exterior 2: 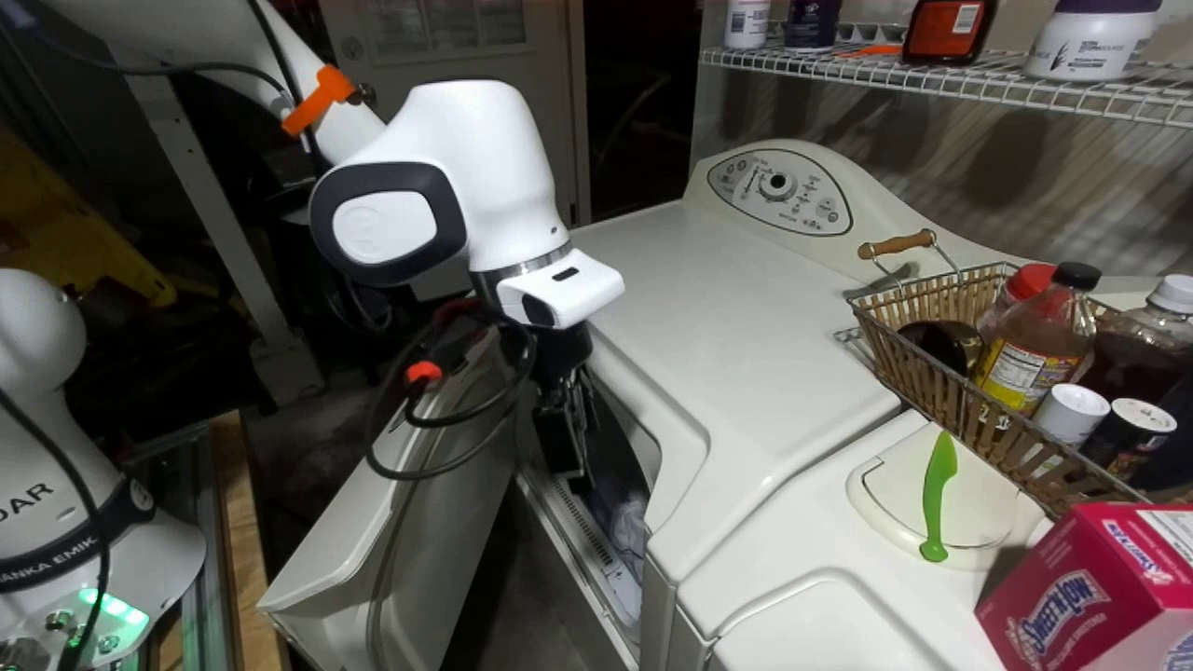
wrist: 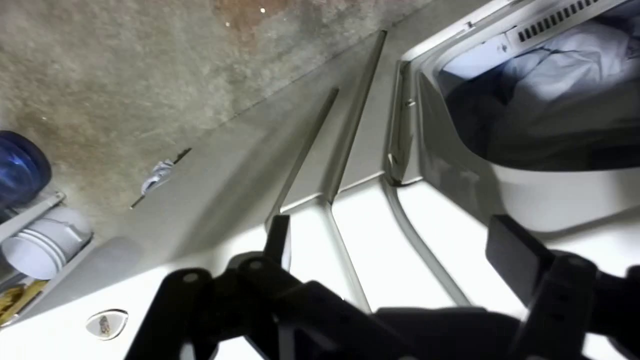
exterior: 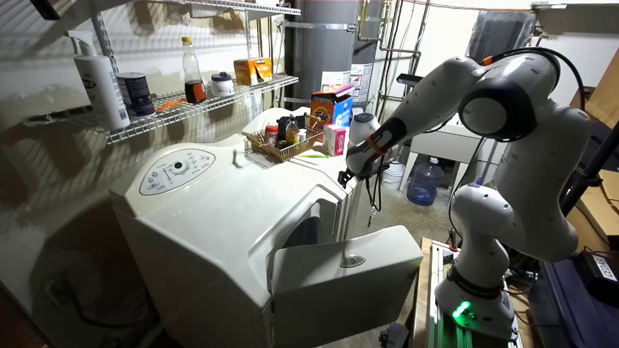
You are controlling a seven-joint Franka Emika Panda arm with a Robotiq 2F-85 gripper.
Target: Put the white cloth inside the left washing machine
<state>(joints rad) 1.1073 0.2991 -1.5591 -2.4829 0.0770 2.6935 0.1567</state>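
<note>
Pale cloth [wrist: 565, 75] lies inside the left washing machine [exterior: 208, 198], door [exterior: 346, 290] open; placement appears complete. Jaws stand apart, empty; only retraction likely remains.

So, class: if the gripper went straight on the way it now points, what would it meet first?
Most likely the left washing machine, on top near its front edge: the wrist view shows that part framed by the open gripper. Depth is unclear; it might clear the edge.
</note>
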